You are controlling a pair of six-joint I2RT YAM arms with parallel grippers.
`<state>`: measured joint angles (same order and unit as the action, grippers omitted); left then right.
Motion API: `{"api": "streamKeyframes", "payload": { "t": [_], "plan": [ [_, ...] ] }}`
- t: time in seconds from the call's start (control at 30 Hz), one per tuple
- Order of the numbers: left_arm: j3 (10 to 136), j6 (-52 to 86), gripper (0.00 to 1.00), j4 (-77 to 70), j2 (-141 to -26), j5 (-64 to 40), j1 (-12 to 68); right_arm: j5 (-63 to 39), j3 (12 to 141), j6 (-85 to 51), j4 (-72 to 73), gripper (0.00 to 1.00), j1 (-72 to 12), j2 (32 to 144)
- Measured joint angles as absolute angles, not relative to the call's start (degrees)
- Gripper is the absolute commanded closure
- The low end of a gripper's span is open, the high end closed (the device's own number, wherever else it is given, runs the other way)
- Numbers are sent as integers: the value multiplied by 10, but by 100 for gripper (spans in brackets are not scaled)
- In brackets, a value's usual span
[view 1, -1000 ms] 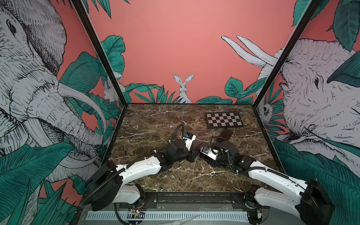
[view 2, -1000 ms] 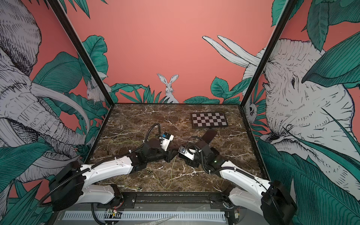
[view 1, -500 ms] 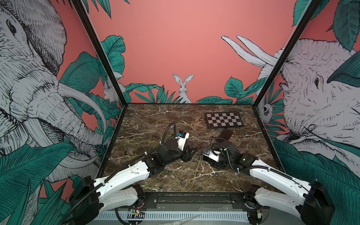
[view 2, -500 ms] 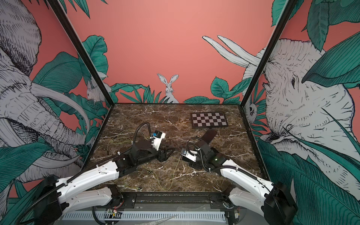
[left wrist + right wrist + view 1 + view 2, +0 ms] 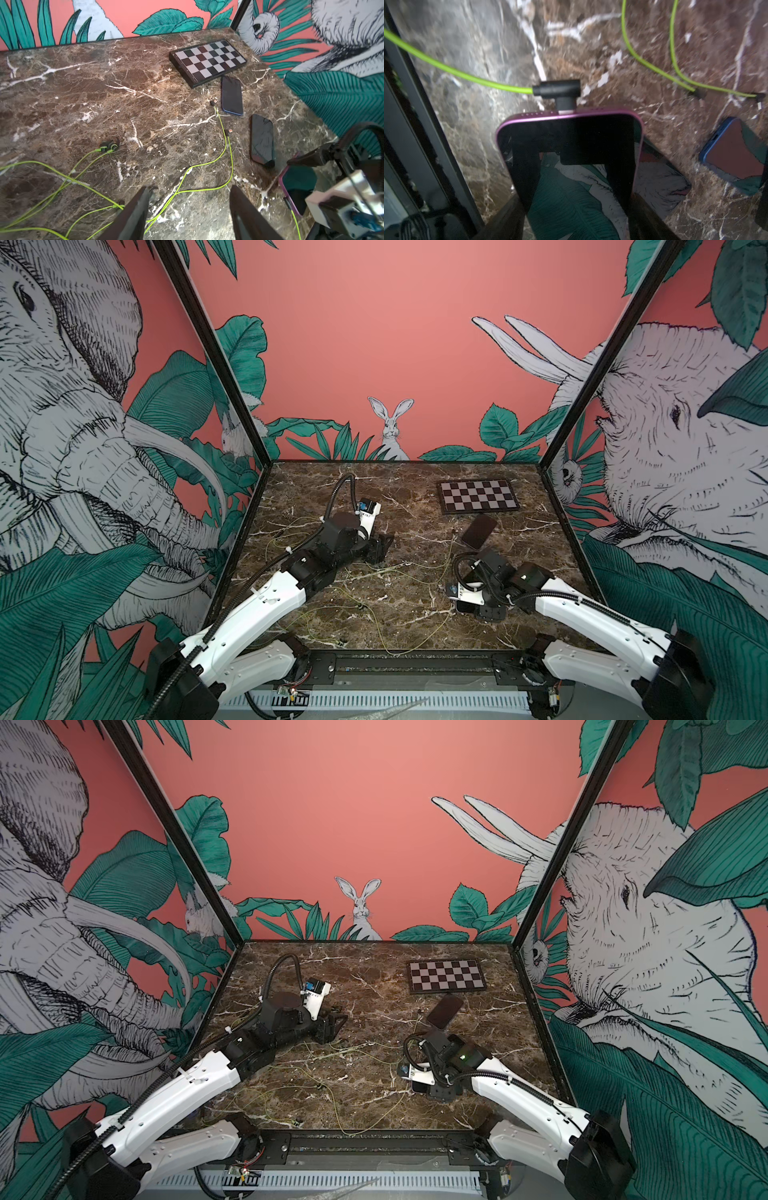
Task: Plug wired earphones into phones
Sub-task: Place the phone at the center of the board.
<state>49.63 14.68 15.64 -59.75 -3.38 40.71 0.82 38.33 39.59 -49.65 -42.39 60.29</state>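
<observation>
Backed off toward its own side, the left gripper now stands well apart from the right gripper, which it nearly touched a second ago. The right one has drawn a little toward the table's near edge.

The left jaws are spread wide with nothing between them, low over a loose run of yellow-green cords that trail across the marble.

The right gripper clamps the purple phone by its long sides, screen up. The left wrist view shows the phone held tilted off the table. A black L-shaped plug sits seated in the phone's end port, and its cord leads away to one side.

Two more phones lie flat on the marble, both unplugged. The blue phone rests just beside the checkerboard without touching it. The third phone lies between the blue one and the right gripper, close to the raised purple phone.

Two loose plugs rest on the table. One is just off a corner of the blue phone and the other lies near the third phone, each on the end of a green cord. A pair of earbuds lies well apart from all three phones. In both top views the blue phone shows between the checkerboard and the right arm.
</observation>
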Motion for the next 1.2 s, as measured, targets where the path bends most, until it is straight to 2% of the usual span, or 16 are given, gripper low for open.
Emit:
{"api": "streamKeyframes", "payload": {
  "t": [0.2,0.37,0.57,0.63,0.7,0.8,1.03,1.13,1.2],
  "plan": [
    [541,110,37,186,-617,-49,389,50,374,423,-532,38,-424,663],
    [533,104,37,190,-612,-55,371,79,374,430,-536,38,-421,724],
    [508,110,37,190,-595,-79,360,88,374,432,-533,34,-392,746],
    [507,112,38,190,-594,-87,359,92,374,433,-529,27,-382,747],
    [507,115,38,190,-594,-95,359,97,374,436,-527,14,-375,750],
    [507,118,38,190,-594,-106,359,104,374,441,-525,2,-371,753],
    [506,118,38,190,-594,-114,359,107,407,417,-524,2,-371,735],
    [506,117,38,190,-595,-112,359,102,441,385,-500,2,-371,694],
    [506,115,38,190,-597,-106,359,99,456,349,-461,5,-371,653]
  ]
}}
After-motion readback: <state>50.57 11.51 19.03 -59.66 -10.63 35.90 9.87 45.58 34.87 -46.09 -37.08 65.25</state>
